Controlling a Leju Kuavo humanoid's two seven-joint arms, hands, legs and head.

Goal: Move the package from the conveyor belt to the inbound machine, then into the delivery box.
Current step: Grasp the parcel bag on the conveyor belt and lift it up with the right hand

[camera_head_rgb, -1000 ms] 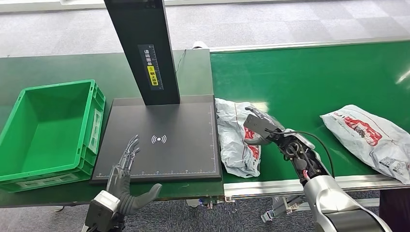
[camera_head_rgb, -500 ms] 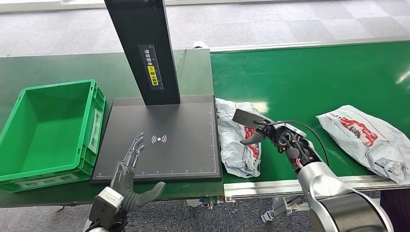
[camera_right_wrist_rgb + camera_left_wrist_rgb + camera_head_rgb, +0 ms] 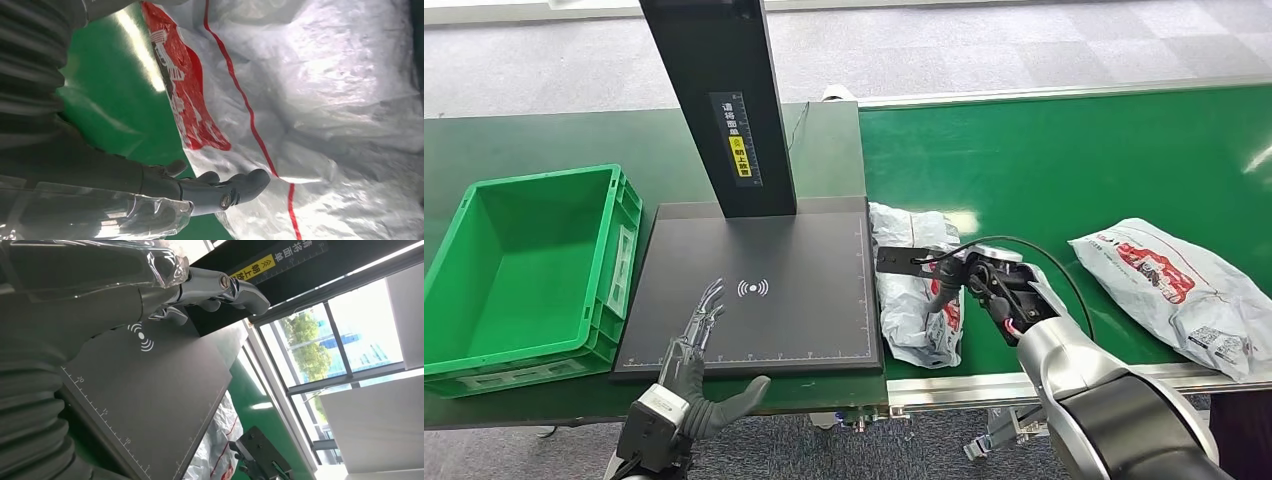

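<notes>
Package (image 3: 914, 290) lay crumpled on the conveyor belt (image 3: 1064, 170), right beside the scanner plate, under the right hand (image 3: 944, 275), whose fingers were spread and gripped nothing. Left hand (image 3: 692, 350) hovered open, empty. Slack film could slip from a shallow pinch. Right wrist view showed the fingertips (image 3: 250, 182) just short of the film.

Bright, even daylight — glare patches

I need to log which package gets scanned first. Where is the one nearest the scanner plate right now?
In the head view, the crumpled package lies on the green conveyor belt, against the right edge of the black scanner plate, under the right robot hand.
</notes>
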